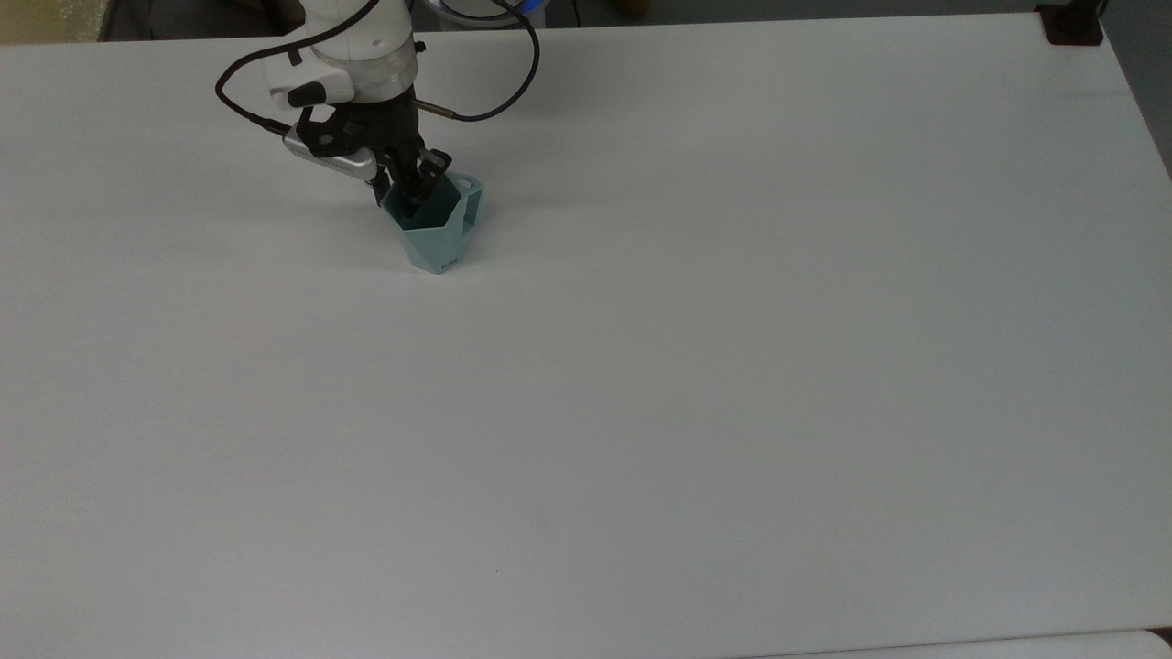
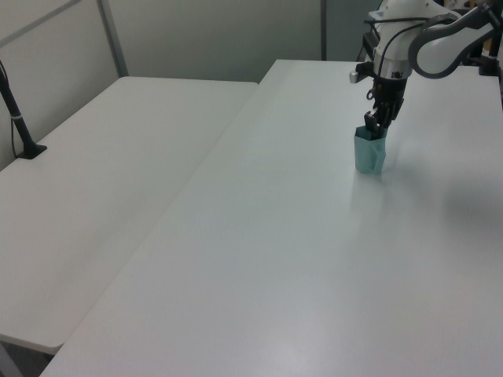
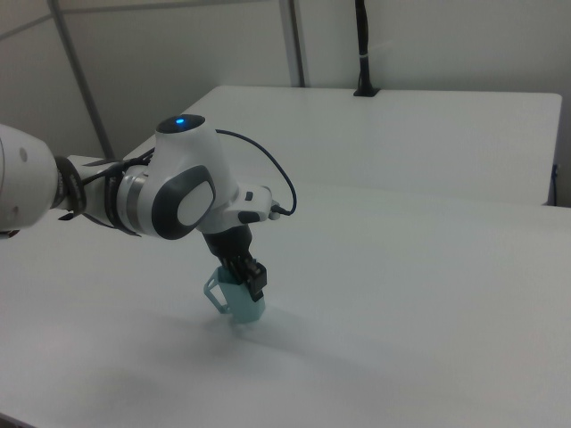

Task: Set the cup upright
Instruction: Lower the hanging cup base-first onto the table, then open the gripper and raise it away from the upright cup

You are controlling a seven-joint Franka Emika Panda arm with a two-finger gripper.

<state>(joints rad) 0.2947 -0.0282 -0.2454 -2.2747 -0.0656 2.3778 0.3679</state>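
With the cup point(image 1: 432, 231) standing on the surface point(image 1: 732, 366), the claw point(image 1: 414, 186) seemingly spread just astride its rim should rise straight up to avoid tipping it.

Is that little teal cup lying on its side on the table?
No, in the top view the cup stands on its base on the white table, open rim facing up.
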